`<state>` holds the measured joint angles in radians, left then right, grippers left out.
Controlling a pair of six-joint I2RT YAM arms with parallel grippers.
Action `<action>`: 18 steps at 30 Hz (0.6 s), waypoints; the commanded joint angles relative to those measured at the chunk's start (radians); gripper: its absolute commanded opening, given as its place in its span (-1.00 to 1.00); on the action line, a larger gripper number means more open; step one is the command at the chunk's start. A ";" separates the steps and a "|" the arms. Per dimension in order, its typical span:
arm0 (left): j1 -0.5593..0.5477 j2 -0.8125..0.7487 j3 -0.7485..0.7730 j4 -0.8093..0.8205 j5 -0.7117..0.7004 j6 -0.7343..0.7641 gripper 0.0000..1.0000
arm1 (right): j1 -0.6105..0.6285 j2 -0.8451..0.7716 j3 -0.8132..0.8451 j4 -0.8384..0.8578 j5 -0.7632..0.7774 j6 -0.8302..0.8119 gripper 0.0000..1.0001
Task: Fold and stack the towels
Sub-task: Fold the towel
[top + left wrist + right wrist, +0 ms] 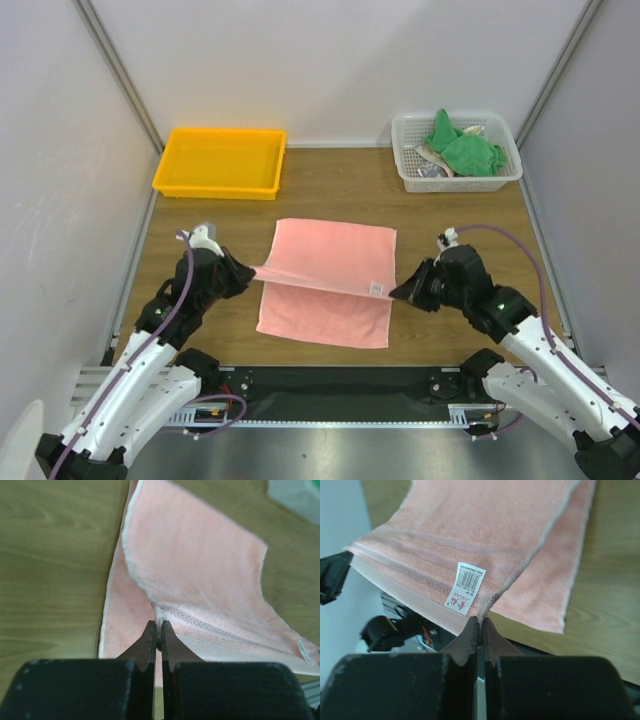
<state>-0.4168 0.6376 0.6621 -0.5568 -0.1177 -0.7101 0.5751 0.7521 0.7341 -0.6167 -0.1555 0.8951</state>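
A salmon-pink towel lies mid-table, its near edge lifted off the wood and stretched taut between both grippers. My left gripper is shut on the towel's left near corner. On the other side my right gripper is shut on the right near corner, beside a white care label. The far part of the pink towel still rests on the table, and a lower layer lies flat underneath. Green towels sit crumpled in the white basket.
A yellow tray stands at the back left. The white lattice basket stands at the back right, also holding some packets. White walls close in the table on the left, right and back.
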 commanded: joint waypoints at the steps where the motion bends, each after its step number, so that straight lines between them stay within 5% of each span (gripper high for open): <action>1: 0.012 -0.009 -0.085 -0.063 -0.033 -0.026 -0.99 | 0.020 -0.045 -0.120 -0.069 0.016 0.057 -1.00; 10: -0.002 0.010 -0.205 -0.031 0.000 -0.068 -0.99 | 0.046 0.010 -0.259 -0.020 -0.019 0.048 -1.00; 18: -0.097 0.093 -0.170 -0.152 -0.137 -0.172 -0.92 | 0.088 0.035 -0.305 -0.009 -0.044 0.067 -0.98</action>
<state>-0.4965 0.7174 0.4580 -0.6262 -0.0887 -0.8352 0.6529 0.7868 0.4446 -0.5816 -0.2173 0.9691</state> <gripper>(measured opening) 0.031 0.036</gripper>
